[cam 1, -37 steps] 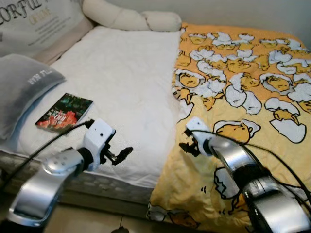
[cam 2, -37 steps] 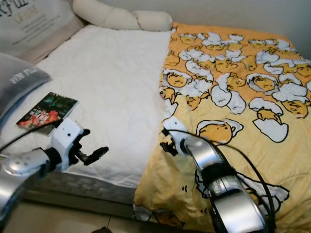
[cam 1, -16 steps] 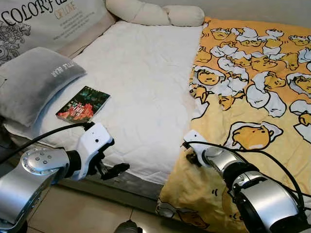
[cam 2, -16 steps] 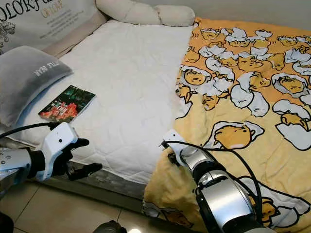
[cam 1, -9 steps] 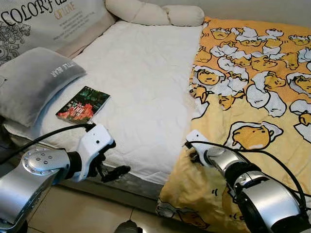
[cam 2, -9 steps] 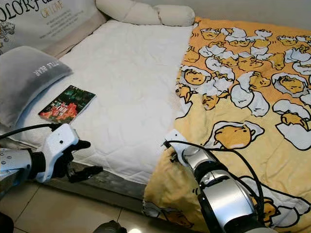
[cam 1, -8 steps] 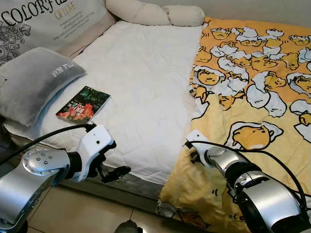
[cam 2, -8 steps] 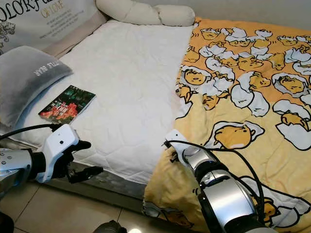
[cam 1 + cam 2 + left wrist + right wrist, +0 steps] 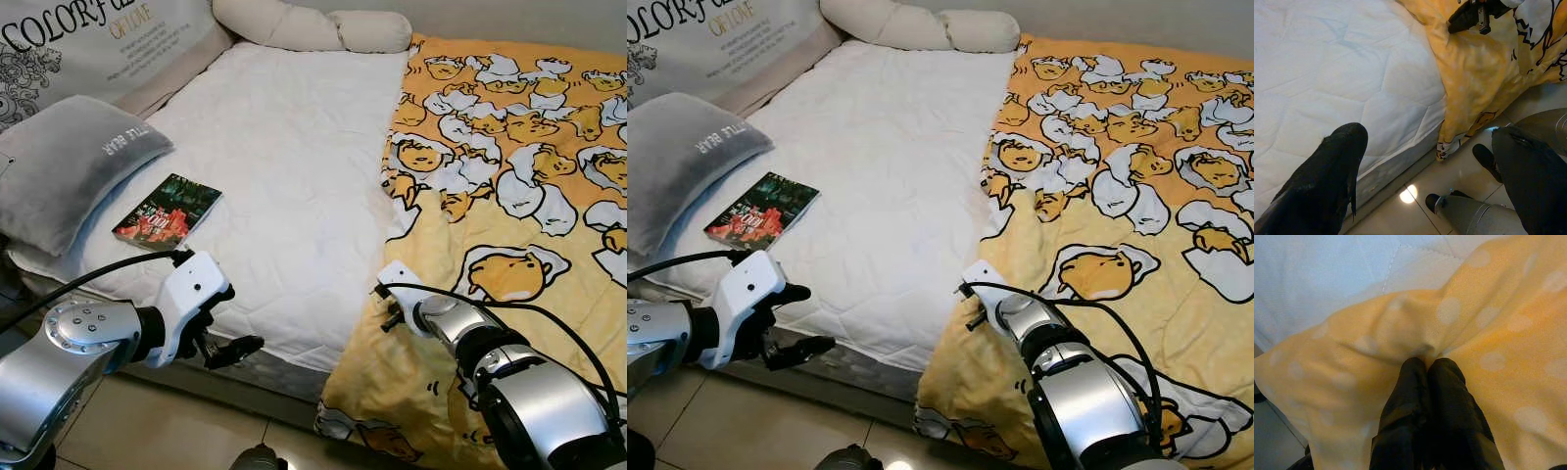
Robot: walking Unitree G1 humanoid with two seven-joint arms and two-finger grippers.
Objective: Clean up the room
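A yellow duvet [image 9: 509, 176] printed with cartoon figures covers the right half of the bed and hangs over its front edge. My right gripper [image 9: 386, 316] is at the duvet's left edge near the front of the bed. It is shut on a bunched fold of the yellow fabric [image 9: 1420, 345], which the right wrist view shows pinched between the fingertips. My left gripper [image 9: 235, 349] hovers open at the front edge of the white mattress [image 9: 284, 147], with nothing between its fingers [image 9: 1337, 161].
A book [image 9: 167, 210] with a dark and red cover lies on the mattress near a grey pillow [image 9: 69, 162]. A large lettered cushion [image 9: 88, 39] and a cream bolster [image 9: 313, 24] line the far side. Tiled floor [image 9: 176, 431] runs below the bed front.
The camera has shifted since the oldest frames. Over the last second my right gripper has stayed still at the duvet edge, and the left gripper has hardly moved.
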